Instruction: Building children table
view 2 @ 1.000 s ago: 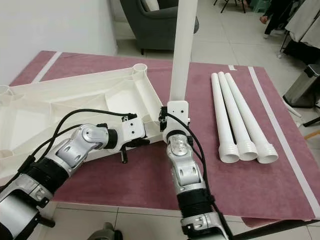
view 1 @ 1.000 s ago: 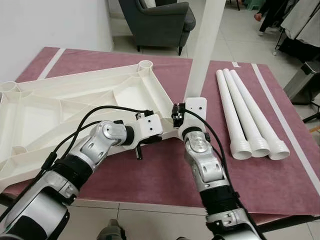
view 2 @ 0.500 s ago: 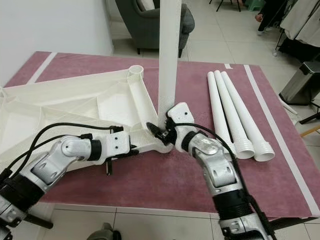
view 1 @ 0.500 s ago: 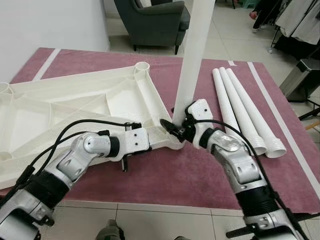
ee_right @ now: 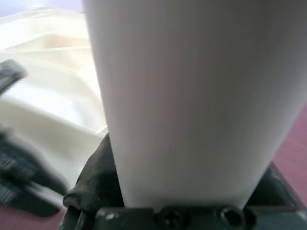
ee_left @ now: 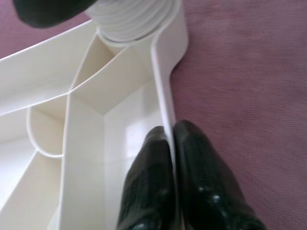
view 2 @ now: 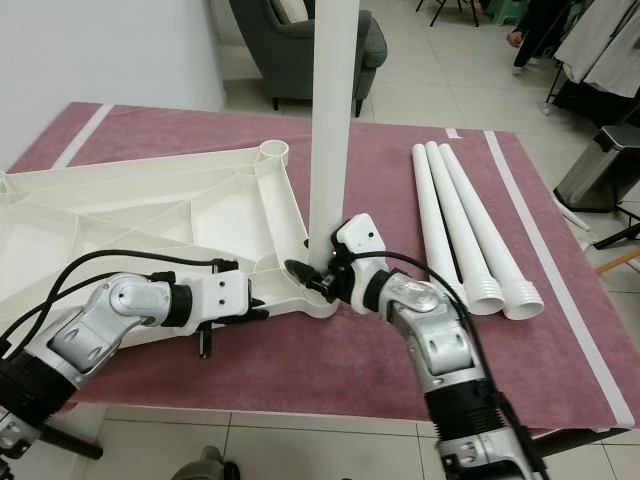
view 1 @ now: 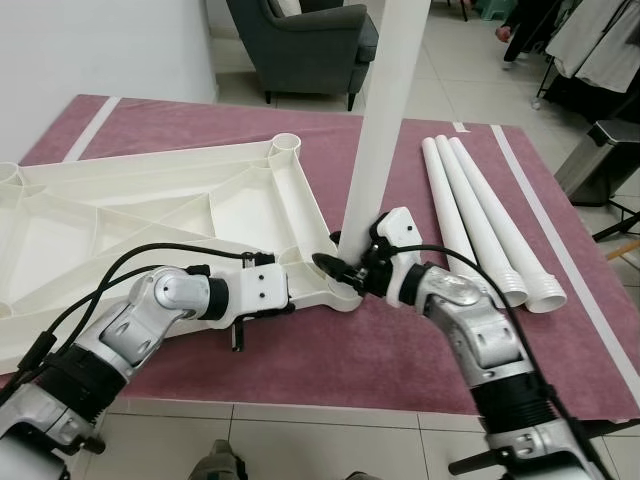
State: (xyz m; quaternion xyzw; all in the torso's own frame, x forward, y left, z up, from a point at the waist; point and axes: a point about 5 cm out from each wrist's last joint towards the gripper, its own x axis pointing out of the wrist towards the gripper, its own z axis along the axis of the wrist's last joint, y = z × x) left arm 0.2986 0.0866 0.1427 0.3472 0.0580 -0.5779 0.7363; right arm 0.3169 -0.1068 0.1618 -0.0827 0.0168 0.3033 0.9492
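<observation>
The white tabletop (view 1: 150, 210) lies upside down on the maroon mat. One white leg (view 1: 385, 110) stands upright in the socket at its near corner. My right gripper (view 1: 342, 270) reaches in from the right and is shut around the base of that leg (ee_right: 192, 96), with one black finger (ee_right: 93, 179) beside it. My left gripper (ee_left: 171, 132) is shut on the tabletop's thin rim wall (ee_left: 163, 76), a short way from the leg's threaded end (ee_left: 132, 19). In the eye view that left gripper (view 1: 283, 306) sits at the near rim.
Three spare white legs (view 1: 480, 220) lie side by side on the mat to the right. A dark armchair (view 1: 300, 45) stands behind the mat, and a grey bin (view 1: 605, 160) is off its right edge. Bare mat (view 1: 360, 370) stretches in front of the tabletop.
My right wrist has swung from the near side of the leg round to its right while holding it; the leg stays upright. The left gripper keeps its hold. The camera shifted slightly.
</observation>
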